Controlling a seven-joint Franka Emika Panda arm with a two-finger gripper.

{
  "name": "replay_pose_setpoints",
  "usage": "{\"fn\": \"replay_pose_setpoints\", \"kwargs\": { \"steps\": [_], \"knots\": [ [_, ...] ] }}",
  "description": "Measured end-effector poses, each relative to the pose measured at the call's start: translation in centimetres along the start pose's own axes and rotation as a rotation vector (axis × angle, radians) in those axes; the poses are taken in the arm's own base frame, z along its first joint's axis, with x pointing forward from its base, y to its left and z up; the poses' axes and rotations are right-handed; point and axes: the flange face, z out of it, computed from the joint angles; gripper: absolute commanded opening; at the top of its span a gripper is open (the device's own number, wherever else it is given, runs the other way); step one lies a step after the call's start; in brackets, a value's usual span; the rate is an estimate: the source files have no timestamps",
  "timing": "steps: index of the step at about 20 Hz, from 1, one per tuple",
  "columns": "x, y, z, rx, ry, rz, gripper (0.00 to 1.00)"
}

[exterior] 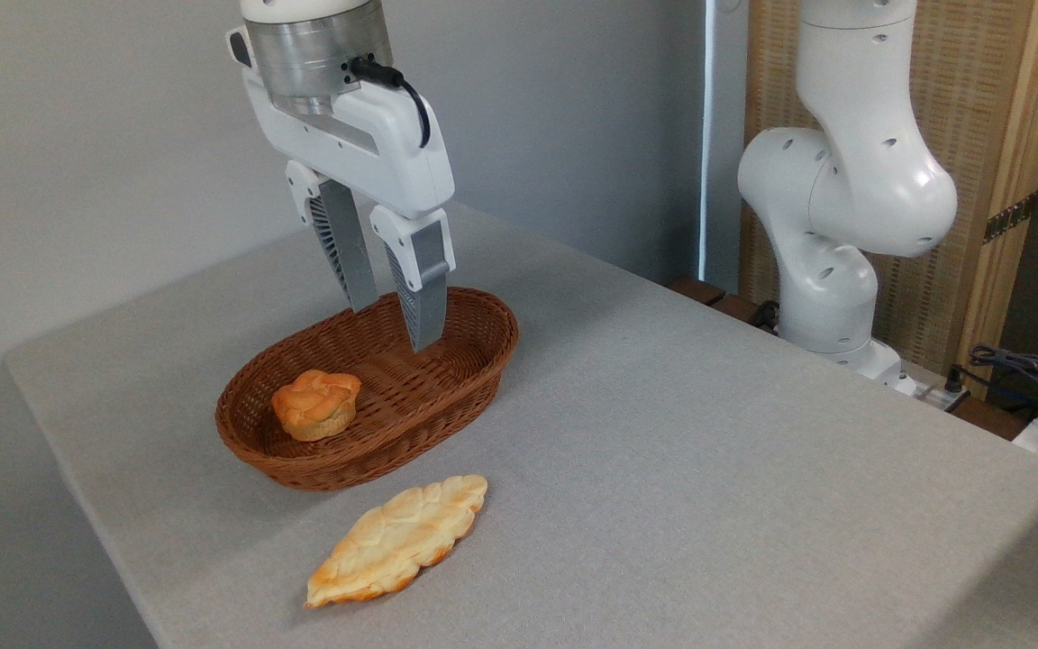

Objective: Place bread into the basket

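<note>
1. Hanging above the basket (474,356), the gripper (393,326) points its two grey fingers downward with a plain gap between them, holding nothing.
2. Its fingertips sit over the far, right-hand part of the basket's hollow, clear of the weave.
3. Below the gripper and to its left, the bread (315,404) rests inside the basket on its floor, near the left end, sitting on its paler base with the knotted top upward and slightly tilted.
4. Nearer the camera than the gripper, the braided loaf (397,539) lies flat on the grey table (708,469), just outside the basket's front rim and not touching it.
5. Well to the gripper's right, the arm's white base (834,225) stands at the table's far edge.
</note>
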Motion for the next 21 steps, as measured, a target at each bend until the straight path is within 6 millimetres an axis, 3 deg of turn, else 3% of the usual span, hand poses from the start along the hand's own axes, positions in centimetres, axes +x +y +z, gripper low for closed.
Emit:
{"fn": "replay_pose_setpoints", "kwargs": {
  "steps": [21],
  "knots": [
    [0.47, -0.36, -0.84, 0.035, 0.044, 0.022, 1.00]
  ]
}}
